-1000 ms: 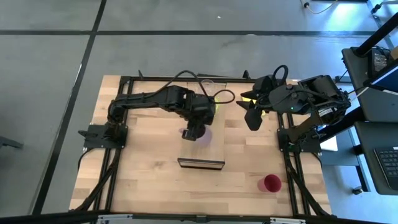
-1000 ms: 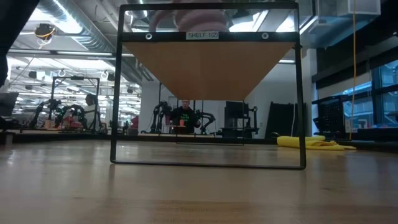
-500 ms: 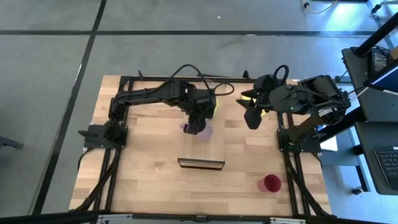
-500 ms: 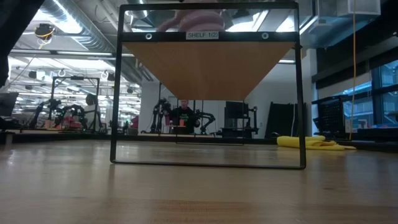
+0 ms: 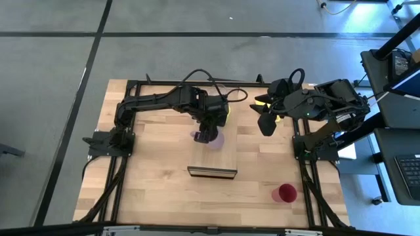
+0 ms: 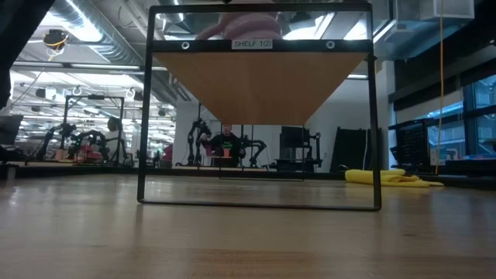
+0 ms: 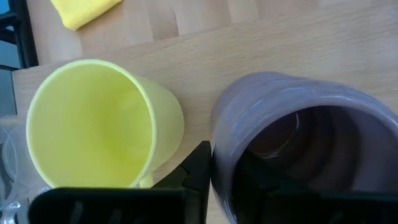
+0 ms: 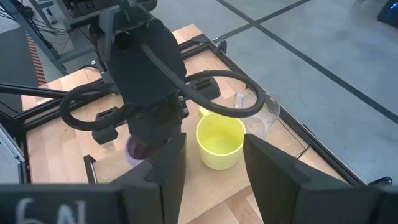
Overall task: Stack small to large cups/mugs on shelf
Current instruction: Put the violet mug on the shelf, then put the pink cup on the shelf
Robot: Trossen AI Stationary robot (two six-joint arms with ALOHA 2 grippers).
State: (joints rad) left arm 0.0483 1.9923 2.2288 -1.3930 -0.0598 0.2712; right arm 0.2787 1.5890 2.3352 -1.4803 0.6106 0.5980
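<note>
Since a second ago we see the left gripper (image 5: 205, 134) barely moved, still over mid-shelf, with the purple mug (image 5: 214, 139). One dark finger (image 7: 198, 167) sits inside the mug's rim in the left wrist view, against its wall; the jaws are nearly closed. That purple mug (image 7: 298, 155) is ribbed and glossy, standing upright on the shelf (image 5: 212, 155), a pale wood plank with a dark front edge. Just beside it stands the smooth yellow-green mug (image 7: 99, 121), and beyond that the clear glass cup (image 8: 258, 111). In the low view the shelf's front bar carries a label (image 6: 253, 44) reading "SHELF 1(2)". Right gripper (image 5: 265, 123) hovers upper right, fingers parted, holding nothing. A red cup (image 5: 286, 193) stands on the table (image 5: 151, 190), lower right.
</note>
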